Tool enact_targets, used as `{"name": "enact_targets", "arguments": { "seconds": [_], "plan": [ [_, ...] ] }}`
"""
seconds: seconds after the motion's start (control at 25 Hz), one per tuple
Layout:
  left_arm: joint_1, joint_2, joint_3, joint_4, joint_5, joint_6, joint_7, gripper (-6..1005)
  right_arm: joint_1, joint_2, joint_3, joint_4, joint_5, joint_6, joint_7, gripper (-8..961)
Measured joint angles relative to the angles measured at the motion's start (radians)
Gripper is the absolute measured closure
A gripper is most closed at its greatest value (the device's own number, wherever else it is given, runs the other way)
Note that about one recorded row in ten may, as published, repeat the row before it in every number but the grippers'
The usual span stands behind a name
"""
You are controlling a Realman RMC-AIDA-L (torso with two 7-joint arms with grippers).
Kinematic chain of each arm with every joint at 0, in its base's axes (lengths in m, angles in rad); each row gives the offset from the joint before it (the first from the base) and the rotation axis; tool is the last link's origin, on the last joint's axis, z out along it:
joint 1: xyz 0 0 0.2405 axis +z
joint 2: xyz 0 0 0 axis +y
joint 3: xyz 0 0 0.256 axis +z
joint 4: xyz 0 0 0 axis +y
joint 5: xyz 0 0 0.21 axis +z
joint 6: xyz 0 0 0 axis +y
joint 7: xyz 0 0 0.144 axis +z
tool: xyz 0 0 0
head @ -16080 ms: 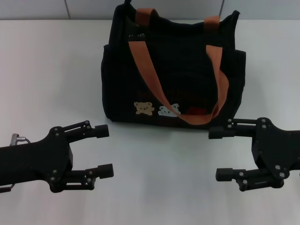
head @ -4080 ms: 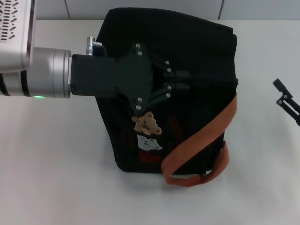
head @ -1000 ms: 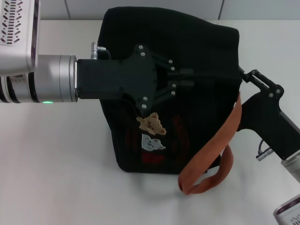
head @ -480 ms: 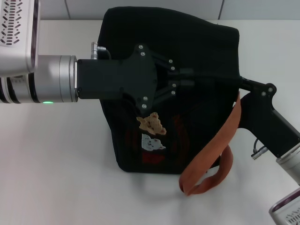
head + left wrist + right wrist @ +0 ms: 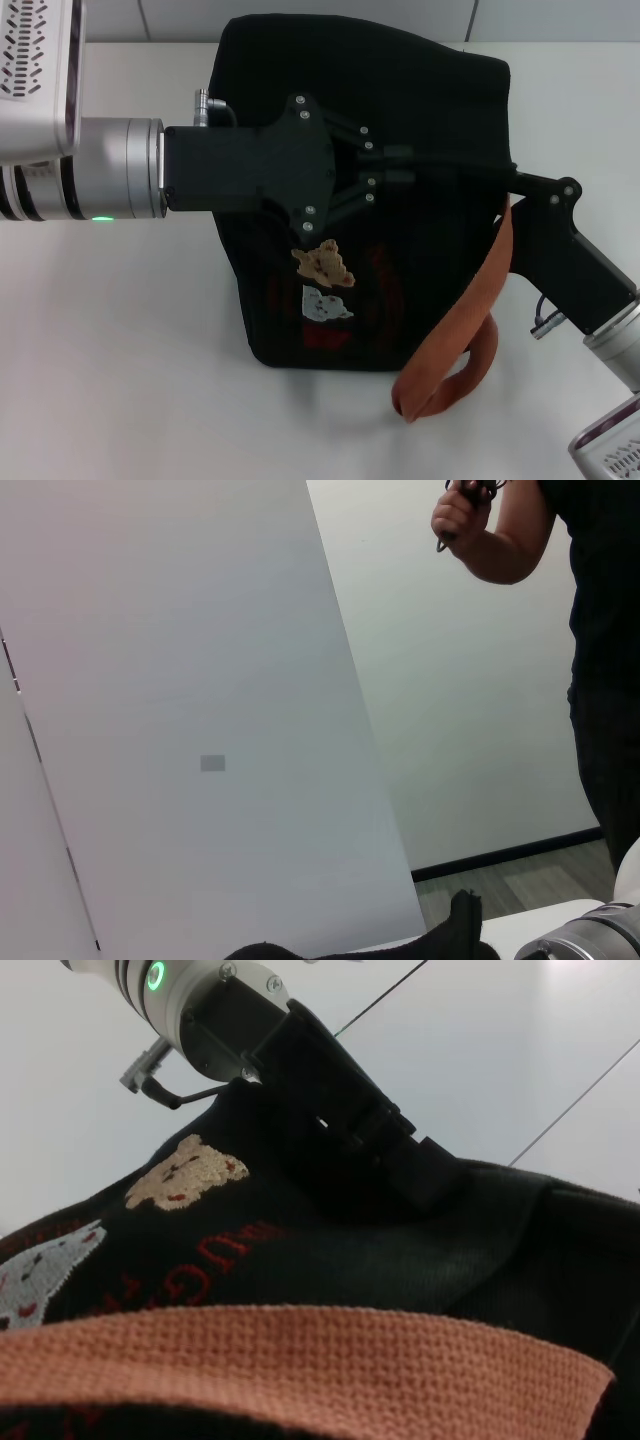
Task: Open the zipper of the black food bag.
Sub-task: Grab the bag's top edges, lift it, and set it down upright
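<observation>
Black fabric food bag on white table; left gripper above it, right gripper at its right edge; both grippers' jaws nearly closed.

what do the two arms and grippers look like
The left gripper is matte black, angular, with visible screws, on a silver cylindrical wrist with a green light and a white vented link. The right gripper is black too, on a silver and white wrist with a small cable plug.

The black food bag filled the worktop's middle. The left gripper blocked its top from nine o'clock, the right gripper from three. An orange handle hung at five. Bare worktop lay open from six to eight.
</observation>
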Motion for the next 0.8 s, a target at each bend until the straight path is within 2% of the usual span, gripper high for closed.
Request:
{"name": "enact_targets", "arguments": {
  "seconds": [0.28, 0.8],
  "plan": [
    [0.000, 0.000, 0.000, -0.001, -0.001, 0.001, 0.007, 897, 0.001, 0.000, 0.000, 0.000, 0.000, 0.005, 0.000, 949],
    [0.000, 0.000, 0.000, -0.014, -0.014, 0.002, 0.008, 898, 0.001, -0.001, -0.007, 0.000, 0.000, 0.009, 0.000, 945]
  ]
}}
